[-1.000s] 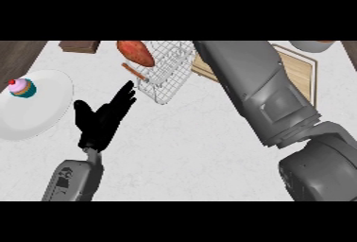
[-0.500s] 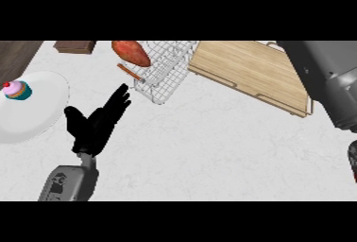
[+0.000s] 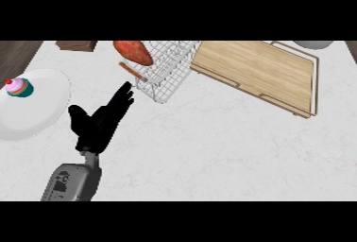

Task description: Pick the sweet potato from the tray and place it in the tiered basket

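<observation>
White marbled table [image 3: 209, 151] carries a wooden tray [image 3: 258, 71], now bare, and a wire tiered basket [image 3: 164, 68] at the far edge. Sweet potato [image 3: 134, 52] lies in the basket, its long axis slanting from upper left to lower right; the left hand [image 3: 97, 123] rests just below with straight fingers, holding nothing. Right hand is out of view; the basket's top is cut off.

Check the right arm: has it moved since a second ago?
Yes. It lay across the wooden tray a second ago; now it has left the view entirely, baring the tray. The left hand stays open beside the wire basket.
</observation>
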Motion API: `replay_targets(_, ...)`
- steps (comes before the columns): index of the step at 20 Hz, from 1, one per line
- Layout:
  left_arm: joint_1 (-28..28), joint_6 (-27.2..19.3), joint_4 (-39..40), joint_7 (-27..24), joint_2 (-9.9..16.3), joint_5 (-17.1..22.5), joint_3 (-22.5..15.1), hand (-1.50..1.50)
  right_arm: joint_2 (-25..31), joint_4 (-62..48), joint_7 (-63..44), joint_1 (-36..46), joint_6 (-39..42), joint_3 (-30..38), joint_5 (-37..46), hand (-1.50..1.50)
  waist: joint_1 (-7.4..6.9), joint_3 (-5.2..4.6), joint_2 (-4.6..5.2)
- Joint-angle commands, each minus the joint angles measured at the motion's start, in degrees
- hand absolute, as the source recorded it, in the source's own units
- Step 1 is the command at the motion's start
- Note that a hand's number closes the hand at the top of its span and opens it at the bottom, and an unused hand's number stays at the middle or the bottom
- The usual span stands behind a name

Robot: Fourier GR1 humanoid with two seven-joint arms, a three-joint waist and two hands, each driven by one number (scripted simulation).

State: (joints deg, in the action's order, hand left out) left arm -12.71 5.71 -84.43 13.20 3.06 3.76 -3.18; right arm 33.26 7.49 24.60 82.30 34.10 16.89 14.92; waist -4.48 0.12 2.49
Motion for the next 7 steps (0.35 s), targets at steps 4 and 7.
replay_targets(4, -2.31, 0.71, -0.89, 1.66, -0.2, 0.7, -0.39, 0.0, 8.42, 0.03, 2.62, -2.51, 7.43, 0.15, 0.26, -1.5, -1.39, 0.15, 0.65)
replay_targets(7, -0.67, 0.35, 0.3, 0.19, -1.23, -0.13, -1.4, 0.0, 10.23, 0.47, 3.88, -3.95, 8.06, 0.76, -0.28, -1.5, -1.54, 0.17, 0.84)
